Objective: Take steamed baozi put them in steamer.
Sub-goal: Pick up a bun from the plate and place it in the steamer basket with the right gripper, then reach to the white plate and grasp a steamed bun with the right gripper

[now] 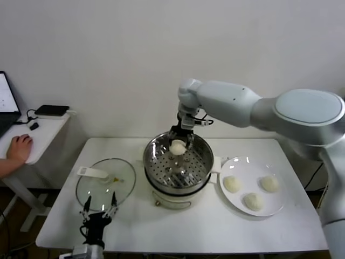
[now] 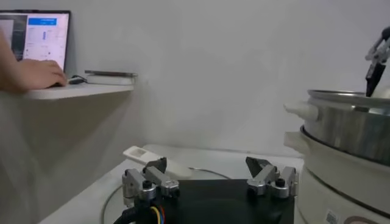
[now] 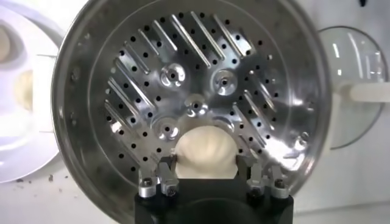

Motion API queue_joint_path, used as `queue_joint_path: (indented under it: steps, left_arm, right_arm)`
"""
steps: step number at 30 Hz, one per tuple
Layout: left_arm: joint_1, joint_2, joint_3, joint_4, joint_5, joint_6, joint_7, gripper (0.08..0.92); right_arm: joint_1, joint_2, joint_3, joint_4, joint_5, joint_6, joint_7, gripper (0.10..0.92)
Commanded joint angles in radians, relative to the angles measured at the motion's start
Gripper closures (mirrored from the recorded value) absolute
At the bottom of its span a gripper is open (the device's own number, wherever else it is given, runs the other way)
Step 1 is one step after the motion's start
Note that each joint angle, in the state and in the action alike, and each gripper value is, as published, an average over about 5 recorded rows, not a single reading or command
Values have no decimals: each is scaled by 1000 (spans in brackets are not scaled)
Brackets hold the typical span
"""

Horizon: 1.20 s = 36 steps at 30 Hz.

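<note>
My right gripper is shut on a creamy-white baozi and holds it over the far side of the steel steamer. In the right wrist view the baozi sits between the fingers, above the perforated tray. The tray holds no buns. Three baozi lie on the white plate to the right: one, one and one. My left gripper is open and empty, low at the table's front left; it also shows in the left wrist view.
A flat glass lid with a white handle lies left of the steamer. A side desk with a laptop and a person's hand stands at the far left. The steamer's wall rises close beside the left gripper.
</note>
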Motion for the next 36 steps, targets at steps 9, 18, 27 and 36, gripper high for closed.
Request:
queue_joint_path:
  steps: [9, 18, 27, 36]
  left_arm:
    - [-5, -4, 0, 11, -3, -4, 1, 177]
    - [-7, 2, -4, 8, -12, -3, 1, 177]
    - [-2, 6, -6, -8, -17, 2, 2, 177]
    - [2, 6, -2, -22, -29, 13, 2, 177]
  right_arm:
    - [-64, 51, 26, -136, -69, 54, -24, 364]
    - [-77, 84, 55, -200, -47, 54, -39, 254]
    - [96, 15, -110, -44, 348, 26, -155, 203]
    - [358, -189, -380, 325, 799, -352, -156, 203]
